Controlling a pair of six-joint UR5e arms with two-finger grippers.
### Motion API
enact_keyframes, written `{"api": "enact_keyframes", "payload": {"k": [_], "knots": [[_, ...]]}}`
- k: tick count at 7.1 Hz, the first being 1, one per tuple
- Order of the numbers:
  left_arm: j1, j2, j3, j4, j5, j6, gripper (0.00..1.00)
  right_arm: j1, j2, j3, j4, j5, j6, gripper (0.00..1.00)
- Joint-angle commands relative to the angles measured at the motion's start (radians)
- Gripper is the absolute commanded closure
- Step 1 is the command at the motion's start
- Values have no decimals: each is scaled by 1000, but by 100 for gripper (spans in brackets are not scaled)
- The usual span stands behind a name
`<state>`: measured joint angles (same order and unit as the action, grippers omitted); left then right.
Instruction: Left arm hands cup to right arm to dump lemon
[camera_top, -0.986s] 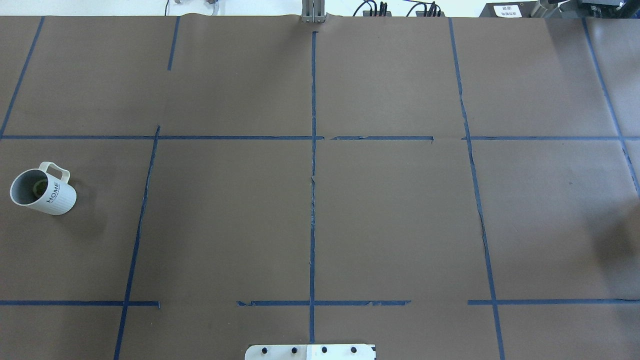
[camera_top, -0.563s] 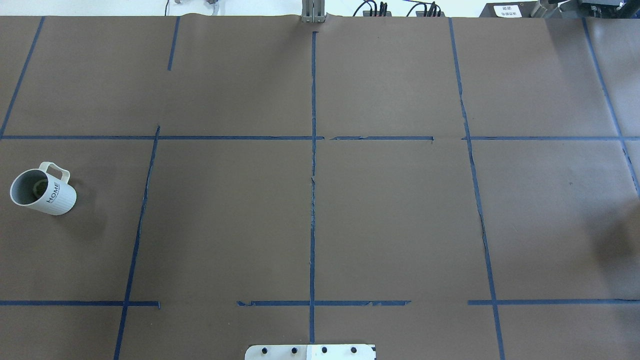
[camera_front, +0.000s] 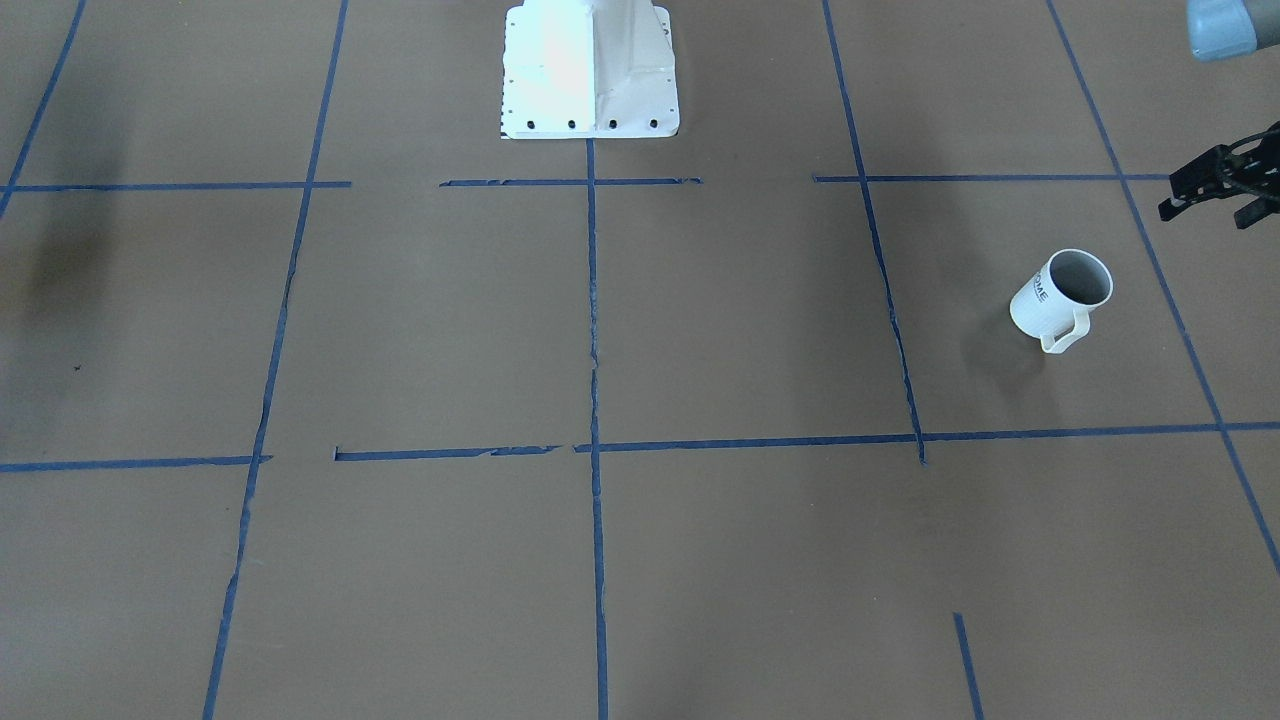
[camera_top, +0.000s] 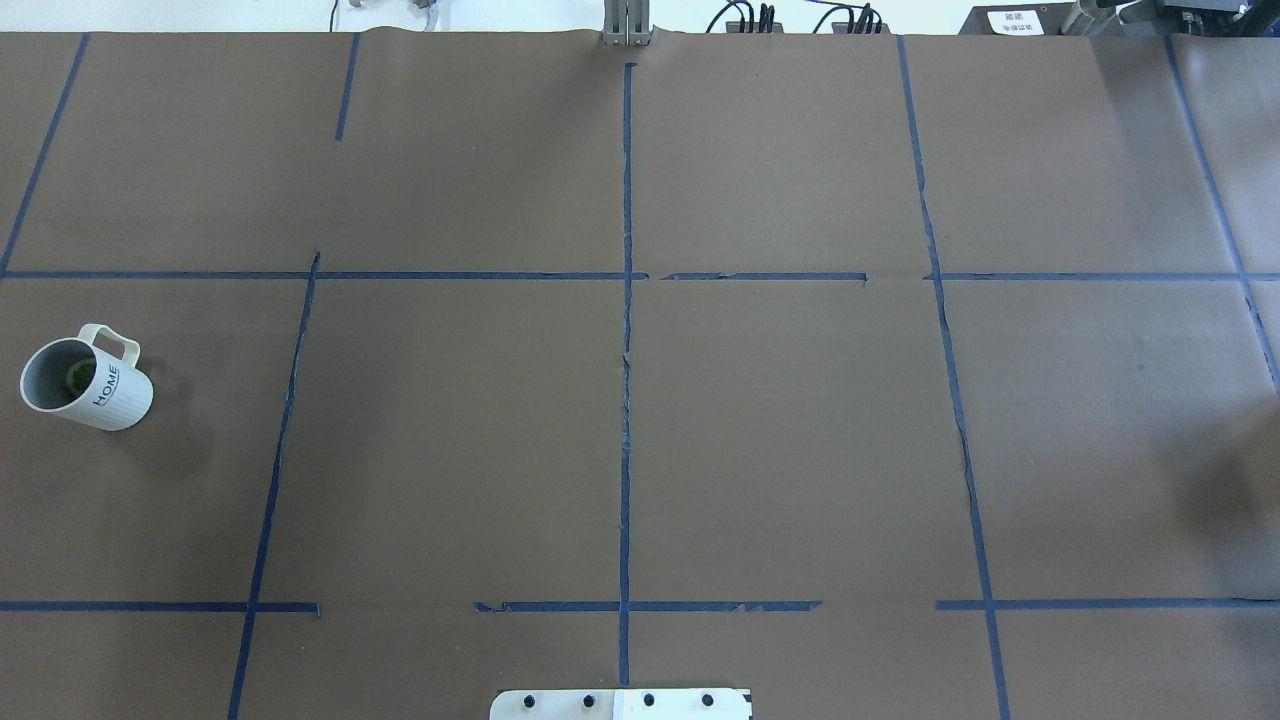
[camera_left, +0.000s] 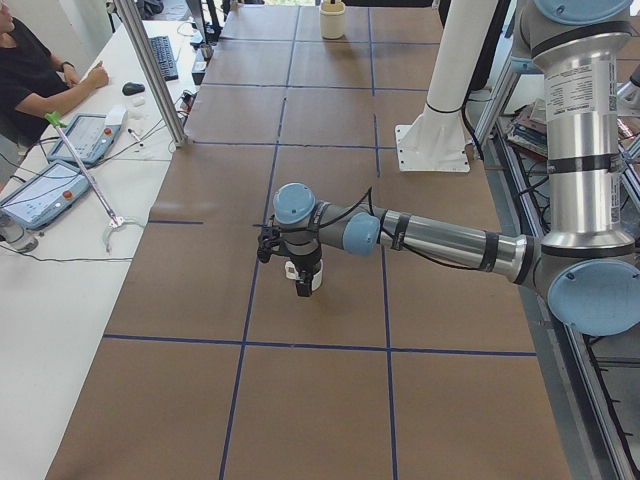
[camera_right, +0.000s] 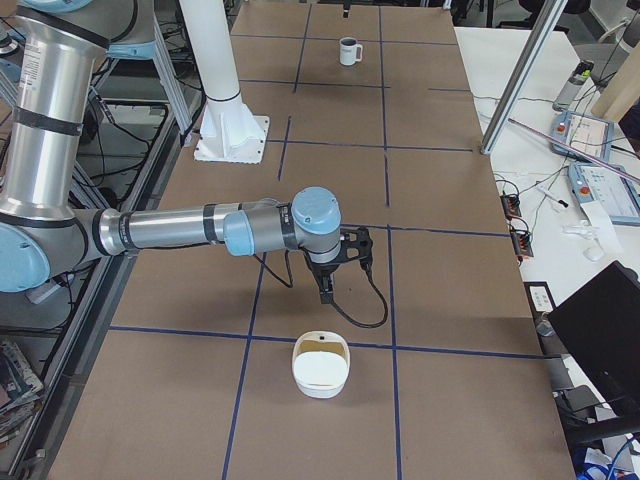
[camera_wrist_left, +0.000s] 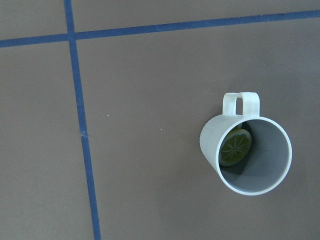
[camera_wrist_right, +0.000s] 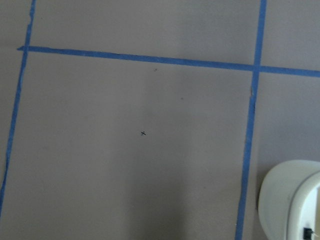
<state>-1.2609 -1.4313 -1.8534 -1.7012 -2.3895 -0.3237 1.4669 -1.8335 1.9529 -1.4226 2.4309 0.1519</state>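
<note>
Overhead exterior: the cup (camera_top: 88, 385) is seen upright and untouched at 9 o'clock on the table (camera_top: 640, 420).
Lemon (camera_wrist_left: 236, 148): leaned inside the wall at 9 o'clock.
Handling: judged rigid, light and slippery; best pinched across the rim, away from the handle (camera_wrist_left: 241, 104).
Left gripper (camera_front: 1210, 198): clear of the cup; spread wide open.
Right gripper (camera_right: 327, 285): well apart; spread wide open.
</note>
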Motion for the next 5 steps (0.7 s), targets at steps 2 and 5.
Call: {"api": "enact_keyframes", "payload": {"k": [2, 5], "knots": [[148, -31, 68, -141, 102, -192, 0, -121, 31, 3, 195, -9, 288, 0], [202, -73, 121, -141, 104, -190, 0, -218, 83, 3, 197, -42, 389, 0]]}}
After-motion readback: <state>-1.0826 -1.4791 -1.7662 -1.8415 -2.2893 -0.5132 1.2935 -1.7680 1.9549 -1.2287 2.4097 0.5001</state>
